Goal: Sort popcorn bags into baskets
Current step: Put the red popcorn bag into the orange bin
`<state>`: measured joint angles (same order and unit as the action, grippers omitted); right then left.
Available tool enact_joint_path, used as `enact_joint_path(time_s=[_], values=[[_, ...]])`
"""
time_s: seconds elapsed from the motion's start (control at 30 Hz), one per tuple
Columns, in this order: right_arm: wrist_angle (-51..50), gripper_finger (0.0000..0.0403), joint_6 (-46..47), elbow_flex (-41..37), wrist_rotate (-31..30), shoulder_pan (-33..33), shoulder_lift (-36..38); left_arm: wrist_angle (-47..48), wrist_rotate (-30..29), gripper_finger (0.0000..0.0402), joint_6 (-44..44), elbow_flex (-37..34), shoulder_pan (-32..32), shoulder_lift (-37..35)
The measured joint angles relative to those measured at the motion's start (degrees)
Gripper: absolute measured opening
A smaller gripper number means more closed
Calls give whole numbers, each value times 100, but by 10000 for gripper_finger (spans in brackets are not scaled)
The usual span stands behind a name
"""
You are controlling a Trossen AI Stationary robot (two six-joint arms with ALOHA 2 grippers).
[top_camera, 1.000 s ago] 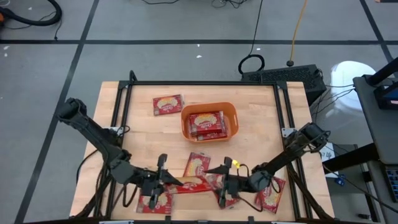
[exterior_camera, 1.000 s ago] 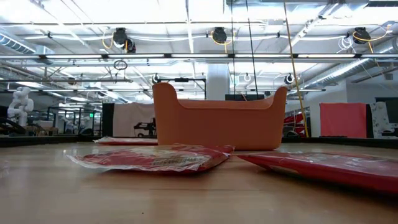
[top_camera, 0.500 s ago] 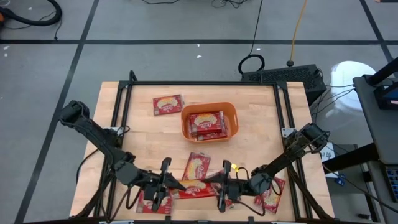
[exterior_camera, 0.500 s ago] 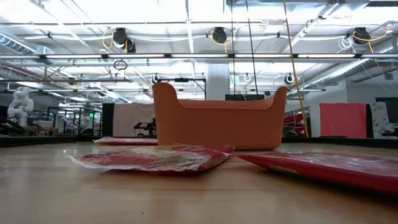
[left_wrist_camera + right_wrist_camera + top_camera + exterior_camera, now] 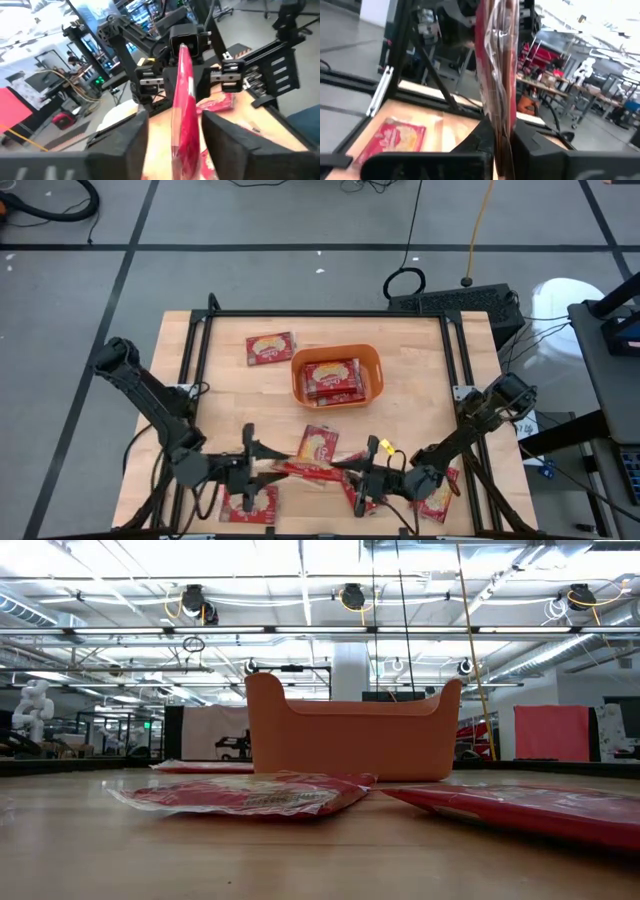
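The right gripper (image 5: 352,472) pinches 1 popcorn bag (image 5: 305,470) by its thin edge, high over the table's near side. The left gripper (image 5: 262,472) has let go; its fingers (image 5: 134,135) stand apart around it. The bag looks light, floppy and slippery, so the flat sealed edge is best to hold. The orange basket (image 5: 371,359) sits well apart.

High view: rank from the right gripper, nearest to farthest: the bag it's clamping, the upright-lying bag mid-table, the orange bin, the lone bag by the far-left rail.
1. Flat red popcorn bag held edge-on in the right gripper, between the two arms.
2. Red-and-cream packet lying flat just beyond it, mid-table.
3. Orange plastic rectangular bin, farther back, centre.
4. Lone red packet, left of the bin, farthest.
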<state>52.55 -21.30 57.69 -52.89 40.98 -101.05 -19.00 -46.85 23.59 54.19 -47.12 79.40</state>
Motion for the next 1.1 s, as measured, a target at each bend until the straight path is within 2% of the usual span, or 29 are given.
enact_joint_path(time_s=[0.1,0.2,0.43,0.6,1.1], values=[[-668,8,403,0,-214,41,227,135,-20,229,-410,0,-121,-172],[-1276,8,1016,0,-255,13,361,469,-26,241,-859,58,-138,-245],[-2060,8,1987,0,-57,-211,367,1919,232,226,-1789,481,315,-114],[-2137,8,2084,0,67,-308,367,2563,698,208,-2048,787,735,63],[-2278,8,2066,0,67,-464,367,2456,1804,198,-1978,817,1602,301]])
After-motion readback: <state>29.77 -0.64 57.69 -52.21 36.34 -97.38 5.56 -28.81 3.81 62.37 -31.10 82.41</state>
